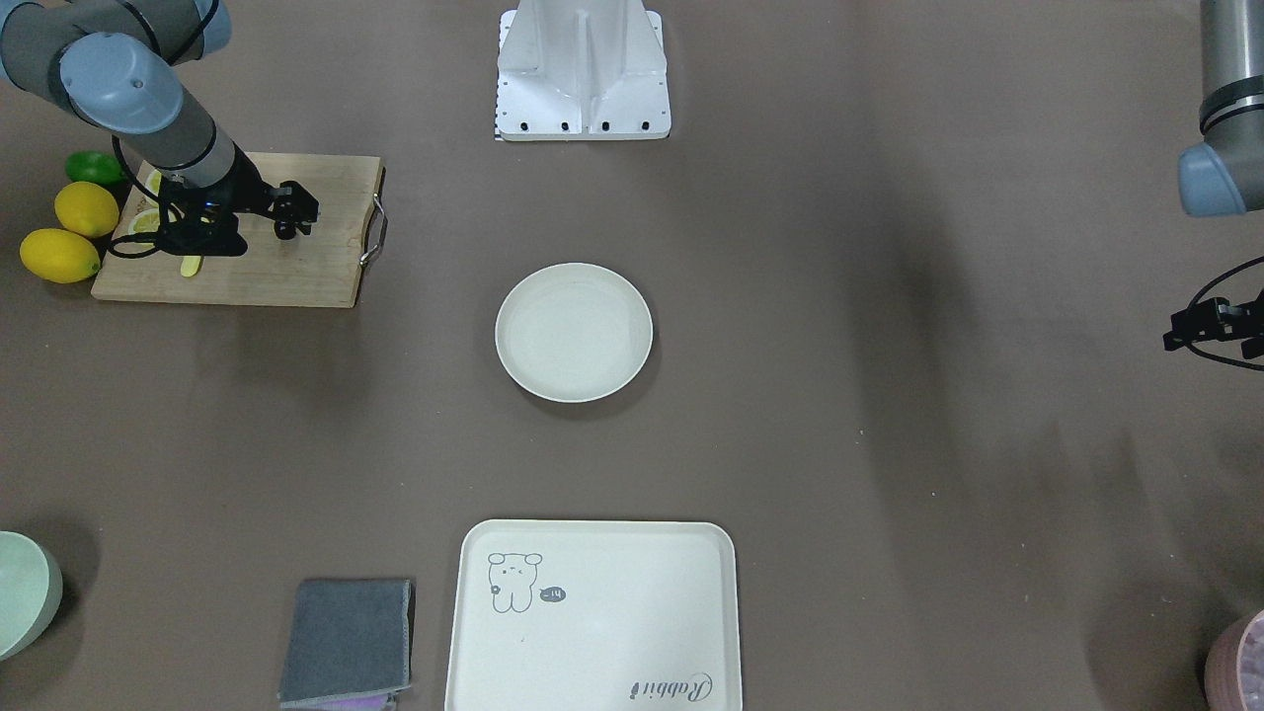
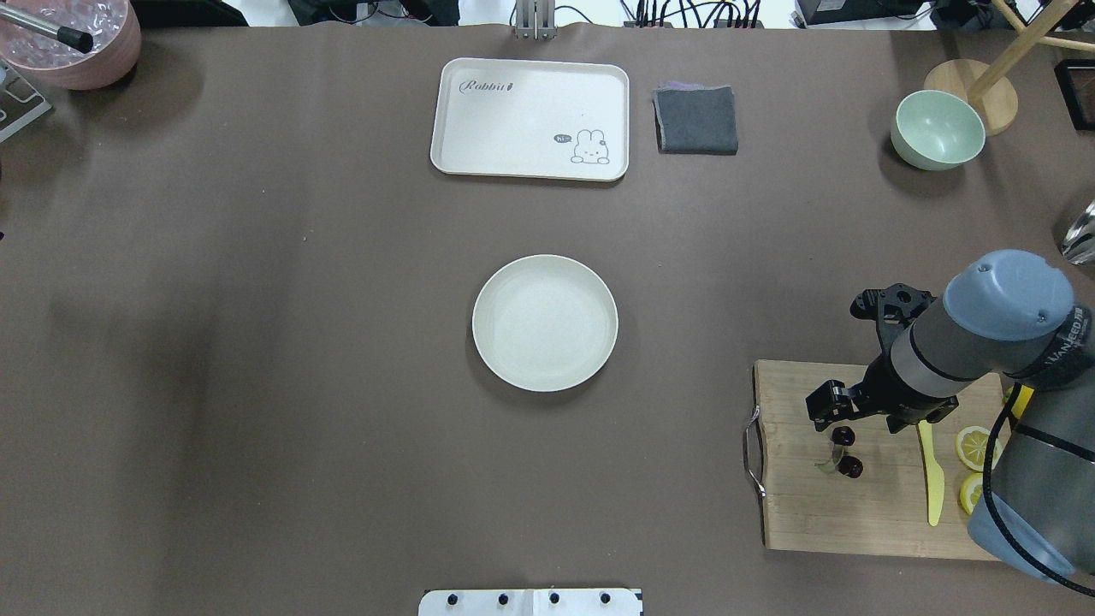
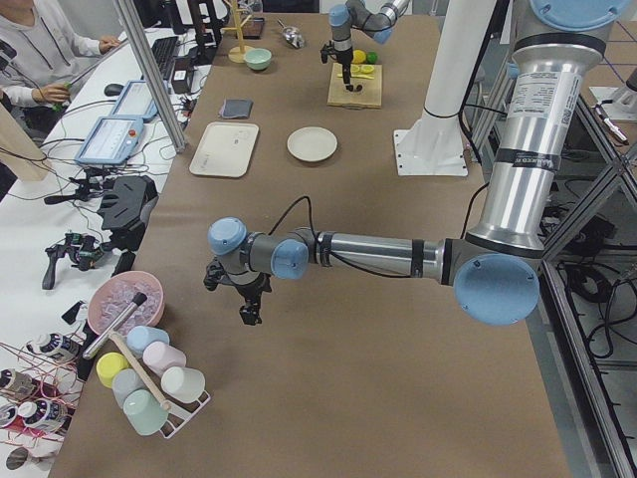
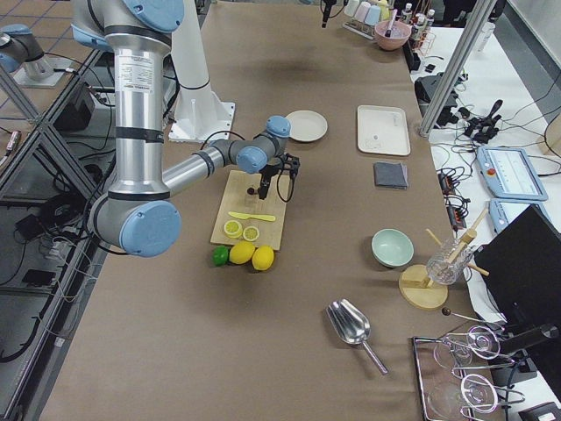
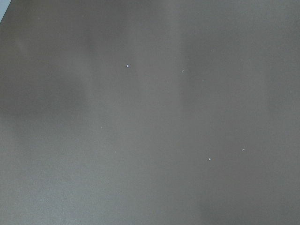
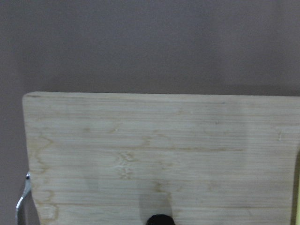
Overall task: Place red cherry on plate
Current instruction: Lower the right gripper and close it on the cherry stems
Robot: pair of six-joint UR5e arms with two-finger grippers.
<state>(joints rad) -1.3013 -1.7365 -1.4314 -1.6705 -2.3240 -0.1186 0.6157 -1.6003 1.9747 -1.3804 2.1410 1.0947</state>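
The right gripper (image 2: 831, 415) is hovering just above the red cherry (image 2: 847, 452), which is lying on the cutting board (image 2: 855, 522) near the table's right edge, likely lining up a pick (it is fully open). The plate (image 2: 545, 323) is sitting mid-table, well apart.

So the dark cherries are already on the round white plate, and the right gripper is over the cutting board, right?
No. The red cherry lies on the cutting board, by the right gripper; the overhead view shows the plate holding nothing.
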